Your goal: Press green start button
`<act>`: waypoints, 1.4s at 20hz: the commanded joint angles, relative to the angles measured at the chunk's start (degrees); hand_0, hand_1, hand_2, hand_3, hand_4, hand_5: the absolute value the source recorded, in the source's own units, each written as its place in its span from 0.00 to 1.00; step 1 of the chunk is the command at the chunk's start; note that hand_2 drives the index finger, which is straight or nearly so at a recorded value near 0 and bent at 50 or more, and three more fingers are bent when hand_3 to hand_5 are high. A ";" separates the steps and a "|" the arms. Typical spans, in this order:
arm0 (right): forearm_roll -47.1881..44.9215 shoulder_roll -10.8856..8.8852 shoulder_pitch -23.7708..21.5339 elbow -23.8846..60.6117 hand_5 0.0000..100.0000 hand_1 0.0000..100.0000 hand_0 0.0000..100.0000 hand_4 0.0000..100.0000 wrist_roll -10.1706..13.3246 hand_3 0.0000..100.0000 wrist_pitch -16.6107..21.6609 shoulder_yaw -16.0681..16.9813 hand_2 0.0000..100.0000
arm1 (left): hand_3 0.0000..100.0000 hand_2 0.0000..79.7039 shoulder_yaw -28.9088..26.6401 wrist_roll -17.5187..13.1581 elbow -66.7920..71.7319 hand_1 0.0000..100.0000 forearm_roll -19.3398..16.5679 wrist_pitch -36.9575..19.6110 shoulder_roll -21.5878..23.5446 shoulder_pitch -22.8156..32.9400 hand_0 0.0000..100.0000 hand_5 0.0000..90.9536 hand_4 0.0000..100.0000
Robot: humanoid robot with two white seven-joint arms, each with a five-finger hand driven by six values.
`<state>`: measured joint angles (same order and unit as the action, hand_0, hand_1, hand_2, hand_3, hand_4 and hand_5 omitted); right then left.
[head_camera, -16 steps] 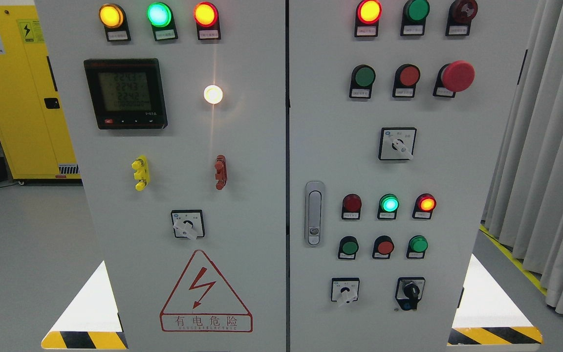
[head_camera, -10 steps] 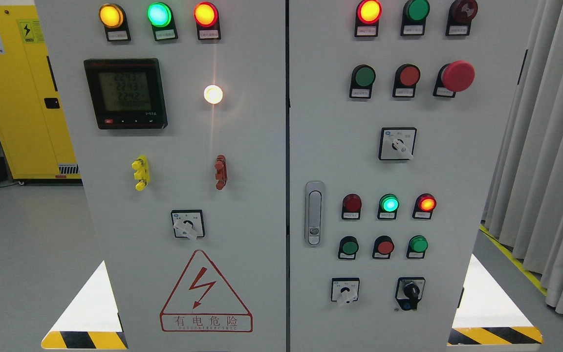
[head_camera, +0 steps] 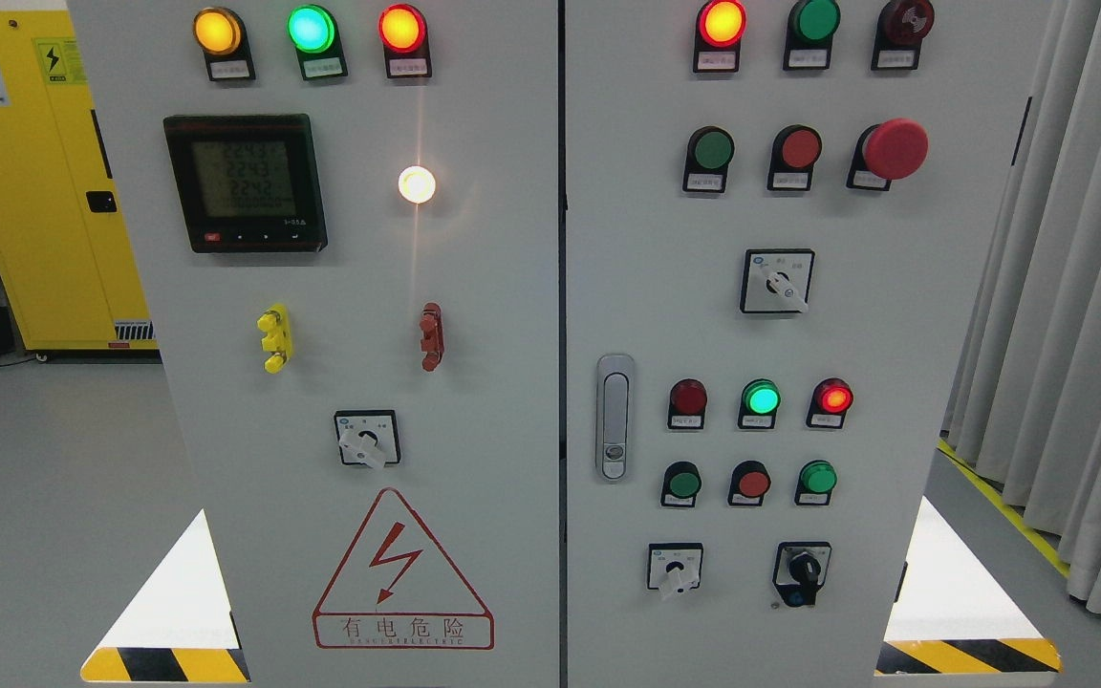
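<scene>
No hand in view, L or R, so finger state can't be told. Cabinet (head_camera: 512, 287) fills the frame. Green pushbuttons sit on the R door: one at 1 o'clock (head_camera: 713, 149), two at 5 o'clock (head_camera: 683, 483) (head_camera: 817, 477); labels too small to read, so which is "start" unclear. Likely a stiff, sprung, rigid plastic cap: press square on centre w/ one fingertip. Red mushroom stop (head_camera: 895, 148) sits near the upper one; avoid.

We cannot read the small labels (head_camera: 706, 182) under the buttons. The meter's digits (head_camera: 245, 181) are blurred, and the cabinet (head_camera: 512, 287) is cut off at top and bottom.
</scene>
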<state>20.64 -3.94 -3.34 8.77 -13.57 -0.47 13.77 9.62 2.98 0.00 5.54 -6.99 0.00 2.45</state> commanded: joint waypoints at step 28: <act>37.81 1.04 -8.69 82.88 0.36 0.54 0.24 0.56 12.95 0.54 11.19 -24.14 0.00 | 0.00 0.00 0.14 -0.08 -1.76 0.56 -0.09 0.05 -5.71 -0.16 0.12 0.00 0.00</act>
<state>52.33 -2.84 -10.61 69.41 -1.92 10.42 -8.06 9.66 2.94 0.00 5.46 -6.99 -4.76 2.30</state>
